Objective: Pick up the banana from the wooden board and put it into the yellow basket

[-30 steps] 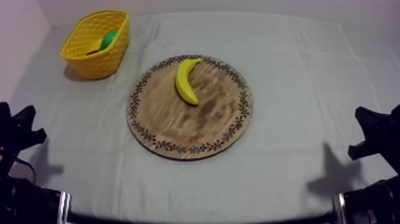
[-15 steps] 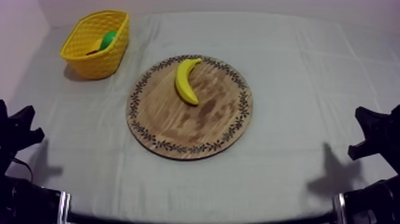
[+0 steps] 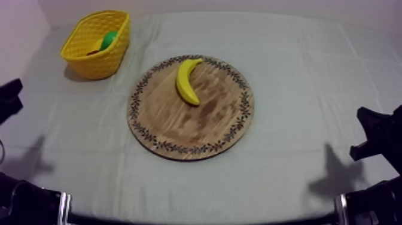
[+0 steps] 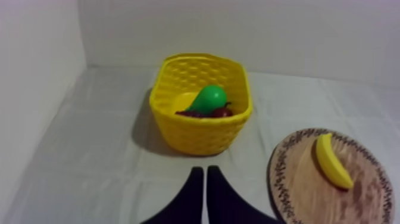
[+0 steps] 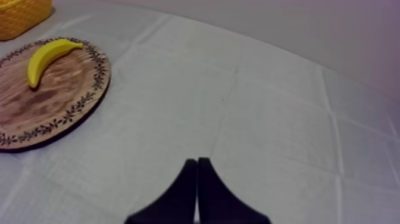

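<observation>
The yellow banana (image 3: 187, 80) lies on the far part of the round wooden board (image 3: 191, 128) in the middle of the table. At the far left stands the yellow basket (image 3: 99, 64). My left gripper (image 3: 9, 99) hangs at the table's left edge, well short of the basket. In the left wrist view its fingers lie together as a narrow wedge (image 4: 205, 179), facing the basket (image 4: 199, 134), with the banana (image 4: 332, 161) on the board (image 4: 297, 184) off to the side. My right gripper (image 3: 374, 134) rests at the right edge, shut (image 5: 197, 164), far from the banana (image 5: 49, 58).
A green pear (image 4: 207, 98) and a small red fruit (image 4: 223, 111) lie inside the basket. Grey-white cloth stretches between board and both arms. A wall rises close behind and to the left of the basket.
My left gripper has risen over nearly the same spot at the table's left side. The right arm, banana, board and basket have stayed put.
</observation>
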Controlling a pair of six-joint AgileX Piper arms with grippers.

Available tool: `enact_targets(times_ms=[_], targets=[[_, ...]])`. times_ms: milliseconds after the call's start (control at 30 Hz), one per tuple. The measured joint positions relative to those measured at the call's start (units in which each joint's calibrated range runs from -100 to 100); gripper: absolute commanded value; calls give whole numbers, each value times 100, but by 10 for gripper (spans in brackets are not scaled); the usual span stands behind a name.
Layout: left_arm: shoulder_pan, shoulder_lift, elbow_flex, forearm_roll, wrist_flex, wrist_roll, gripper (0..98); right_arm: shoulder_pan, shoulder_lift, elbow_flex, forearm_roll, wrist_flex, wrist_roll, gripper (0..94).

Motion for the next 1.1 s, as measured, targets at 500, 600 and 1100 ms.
enact_targets(times_ms=[500,600,1100], targets=[[499,3080,-4173,-172,1445,-153,0,0,0,0,0,1,0,3],[595,3625,-4968,-174,1640,-226,0,0,0,0,0,1,0,3],[1709,5815,-8209,-666,2651,209,0,0,0,0,0,1,0,3]])
